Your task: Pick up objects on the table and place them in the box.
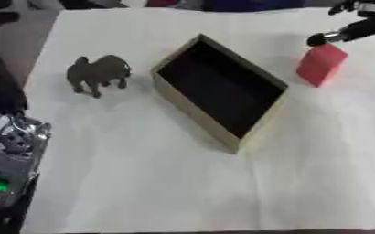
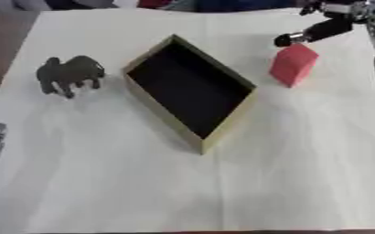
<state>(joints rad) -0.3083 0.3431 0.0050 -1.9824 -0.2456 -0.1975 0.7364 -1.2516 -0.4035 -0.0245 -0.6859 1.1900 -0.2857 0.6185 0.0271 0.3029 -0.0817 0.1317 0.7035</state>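
**Red block: right hand at its top edge, no grasp visible**

Left eye view:
- Red block stands on the white surface, just beside the box's right side, apart from it, not inside.
- Right hand comes in from the upper right. One dark fingertip sits at the block's top corner. Touching or just above: can't tell. The fingers are apart: two tips and part of the hand show.
- Box is open, dark inside, nothing in it, and lies askew to the surface edges.
- Dark toy animal stands upright left of the box, well apart from the hand.
- Left hand: at the far upper-left edge, off the surface. Some grey equipment sits at the left edge, off the surface.

Right eye view:
- Same layout. Fingertip sits over the block's upper edge, hand above and right of it.

Risks, my read:
- Contact at the top corner only. If the hand pushes rather than closes around it, the block likely tips or skids, possibly toward the surface's right edge, which is near.
- Block is squat and roughly cube-shaped, but an off-centre pinch could rotate it out of the fingers.
- The near box wall is raised; a low carry could clip it and shift the box.
- The animal has an irregular shape and thin legs, so it looks harder to grasp and may fall over on approach.

Count:
- Blocks: 1
- Toy animals: 1
- Boxes: 1
- Items in box: 0 of 2
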